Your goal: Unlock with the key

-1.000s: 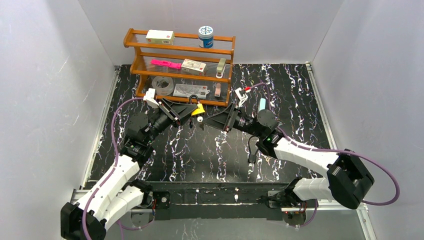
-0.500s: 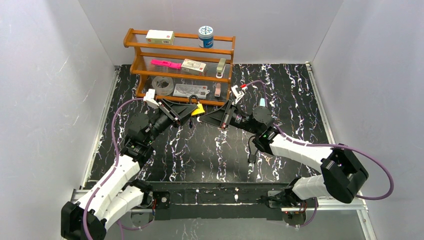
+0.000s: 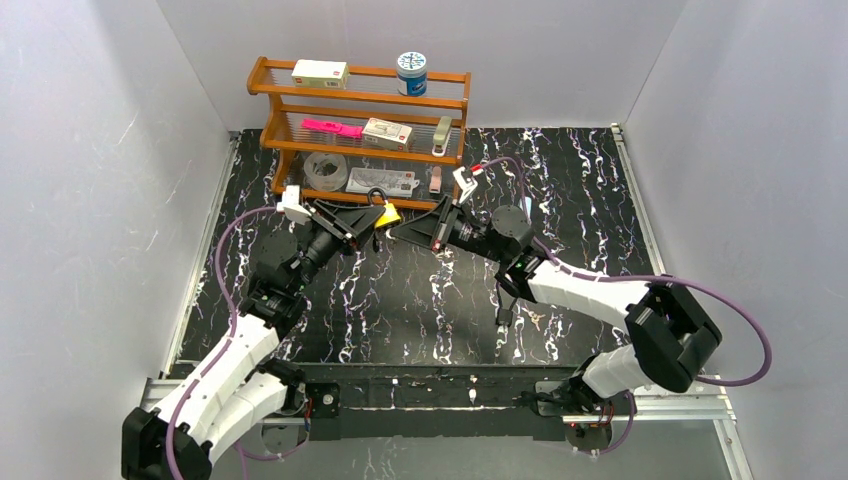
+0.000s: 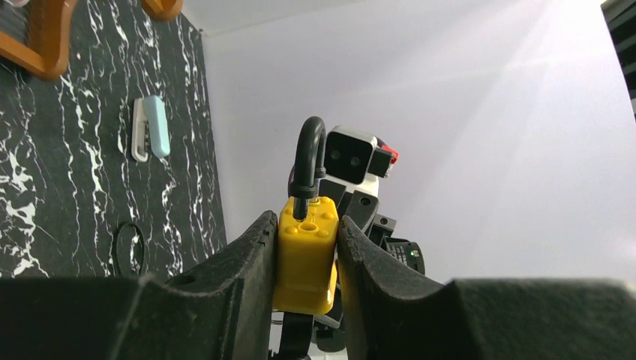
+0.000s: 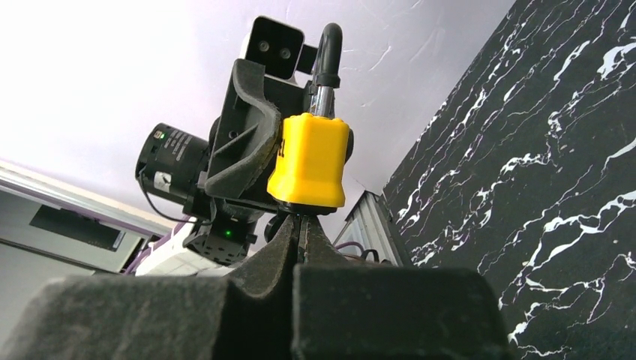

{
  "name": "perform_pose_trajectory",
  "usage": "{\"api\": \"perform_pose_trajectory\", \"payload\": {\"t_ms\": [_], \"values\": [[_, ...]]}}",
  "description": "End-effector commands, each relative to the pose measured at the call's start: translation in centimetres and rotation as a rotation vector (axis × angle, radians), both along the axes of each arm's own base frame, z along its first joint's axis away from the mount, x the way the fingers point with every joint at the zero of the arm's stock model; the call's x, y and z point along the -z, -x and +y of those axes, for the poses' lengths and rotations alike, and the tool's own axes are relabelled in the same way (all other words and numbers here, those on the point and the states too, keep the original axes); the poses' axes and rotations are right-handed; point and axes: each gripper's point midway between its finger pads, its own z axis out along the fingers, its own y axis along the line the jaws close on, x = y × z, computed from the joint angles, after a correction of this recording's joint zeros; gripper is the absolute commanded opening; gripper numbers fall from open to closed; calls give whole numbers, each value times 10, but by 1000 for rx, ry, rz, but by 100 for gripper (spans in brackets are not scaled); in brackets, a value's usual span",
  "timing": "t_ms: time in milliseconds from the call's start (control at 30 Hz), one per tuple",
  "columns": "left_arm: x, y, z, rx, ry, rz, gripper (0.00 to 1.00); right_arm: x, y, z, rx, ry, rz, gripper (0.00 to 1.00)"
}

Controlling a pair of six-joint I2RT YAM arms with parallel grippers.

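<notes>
My left gripper (image 4: 306, 222) is shut on a yellow padlock (image 4: 306, 251) and holds it off the table, its black shackle (image 4: 308, 161) pointing away from the wrist. From above, the padlock (image 3: 386, 213) hangs in front of the shelf with my left gripper (image 3: 378, 216) on it. My right gripper (image 5: 300, 219) meets the padlock (image 5: 309, 161) at its underside, fingers pressed together. Only a thin sliver of the key (image 5: 301, 226) shows between the pads, running up into the lock's base. In the top view my right gripper (image 3: 397, 229) touches the padlock from the right.
A wooden shelf (image 3: 455, 102) at the back holds boxes, a blue tin (image 3: 411, 73) and a tape roll (image 3: 326, 170). A pale blue item (image 4: 150, 127) and a black ring (image 4: 129, 247) lie on the marbled table. White walls close in on three sides.
My right gripper has moved left up to the padlock's base and gone from open to shut. The left arm has drawn the padlock slightly left and back.
</notes>
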Motion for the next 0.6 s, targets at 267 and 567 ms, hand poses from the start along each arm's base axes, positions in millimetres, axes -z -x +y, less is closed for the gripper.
{"api": "perform_pose_trajectory", "payload": {"t_ms": [267, 567], "values": [[-13, 31, -12, 110, -22, -95, 0, -66, -34, -14, 146, -219, -15, 1], [-40, 33, -22, 168, -42, -211, 18, -63, 10, -23, 24, -189, -279, 1]]}}
